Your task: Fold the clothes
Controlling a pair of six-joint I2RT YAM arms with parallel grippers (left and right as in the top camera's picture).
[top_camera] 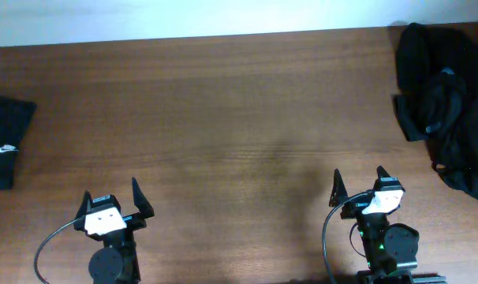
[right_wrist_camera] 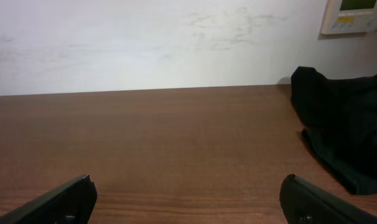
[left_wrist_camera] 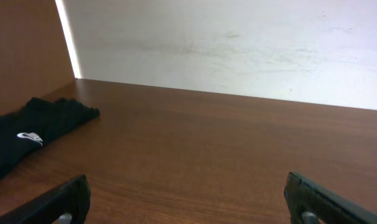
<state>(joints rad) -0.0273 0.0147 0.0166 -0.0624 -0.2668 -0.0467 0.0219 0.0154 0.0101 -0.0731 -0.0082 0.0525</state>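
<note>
Right wrist only: wall panel [right_wrist_camera: 356, 15] top rt, behind crumpled clothes [right_wrist_camera: 347, 130]

overhead: top-down on table [top_camera: 239, 118] | wrists: low, facing wall [left_wrist_camera: 238, 50] (table shared)

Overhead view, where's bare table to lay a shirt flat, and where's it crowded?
The table is bare across the middle, bordered by the folded black garment at the left edge, the crumpled black clothes pile at the far right corner, and the open left tool and right tool along the near edge. Crowded only at that right corner.
</note>
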